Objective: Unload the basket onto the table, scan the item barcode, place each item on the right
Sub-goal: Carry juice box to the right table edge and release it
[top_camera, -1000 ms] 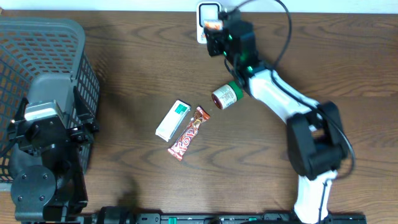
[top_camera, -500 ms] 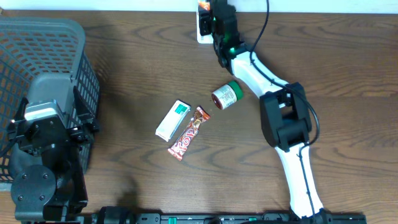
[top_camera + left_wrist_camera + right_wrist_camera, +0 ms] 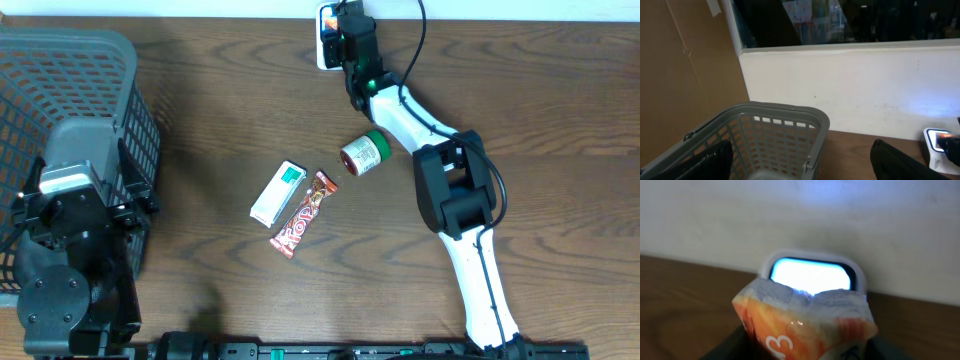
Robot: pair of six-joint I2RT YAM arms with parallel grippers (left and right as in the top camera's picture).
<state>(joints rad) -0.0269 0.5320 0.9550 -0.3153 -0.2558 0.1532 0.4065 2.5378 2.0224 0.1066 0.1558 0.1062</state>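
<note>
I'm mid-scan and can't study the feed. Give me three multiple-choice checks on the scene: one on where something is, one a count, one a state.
1. Where is the orange packet?
A. lying loose among the other goods
B. held up before the lit scanner
C. dropped off the edge

2. How many goods lie loose on the table?
A. one
B. three
C. five

3. How does the left tool stand?
A. open and empty
B. shut on something
C. shut on nothing

Answers:
1 B: the right wrist view shows the packet right in front of the glowing window.
2 B: the overhead view shows a white-and-green box, a red candy bar and a green-capped can.
3 A: its fingers sit wide apart with nothing gripped.
</note>
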